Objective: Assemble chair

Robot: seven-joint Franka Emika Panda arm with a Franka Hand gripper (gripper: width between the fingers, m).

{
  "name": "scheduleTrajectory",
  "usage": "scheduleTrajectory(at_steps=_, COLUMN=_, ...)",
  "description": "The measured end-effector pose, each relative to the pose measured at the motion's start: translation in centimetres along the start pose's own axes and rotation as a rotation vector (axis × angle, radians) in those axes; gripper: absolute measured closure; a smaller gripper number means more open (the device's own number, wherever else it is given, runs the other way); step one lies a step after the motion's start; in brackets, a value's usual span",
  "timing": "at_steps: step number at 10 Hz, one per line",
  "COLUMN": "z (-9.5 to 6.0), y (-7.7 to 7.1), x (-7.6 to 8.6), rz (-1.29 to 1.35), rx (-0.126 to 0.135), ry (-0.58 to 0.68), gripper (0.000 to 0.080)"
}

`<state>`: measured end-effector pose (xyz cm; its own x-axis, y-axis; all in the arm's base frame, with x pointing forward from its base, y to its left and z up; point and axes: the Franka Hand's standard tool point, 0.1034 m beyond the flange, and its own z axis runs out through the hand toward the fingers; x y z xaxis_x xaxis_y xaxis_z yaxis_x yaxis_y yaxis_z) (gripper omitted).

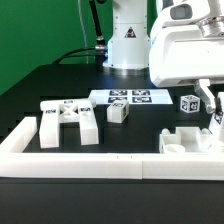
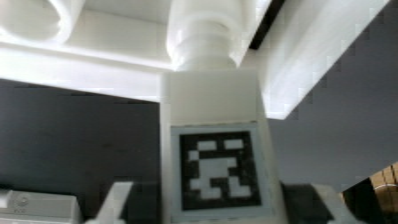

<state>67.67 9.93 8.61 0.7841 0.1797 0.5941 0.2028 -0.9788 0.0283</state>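
One tagged leg (image 2: 214, 120) is held clamped in the tool (image 2: 210, 205) close to a blocky white part (image 1: 185, 140) by the border wall (image 1: 100, 165) at the exterior view's right, seemingly not yet joined, while the frames (image 1: 70, 120) and a small block (image 1: 117, 112) are left loose on the table (image 1: 40, 85).

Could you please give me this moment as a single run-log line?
gripper: shut on tagged chair leg | leg tag: facing wrist camera | other chair parts: loose on table, from exterior view's left to its right
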Motion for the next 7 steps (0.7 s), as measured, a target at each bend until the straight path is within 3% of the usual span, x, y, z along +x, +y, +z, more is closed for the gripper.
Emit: scheduleTrajectory(at_steps=7, z=0.55, y=0.05, x=-0.53, rz=-0.004, rx=-0.006, ry=0.023, gripper=0.0509)
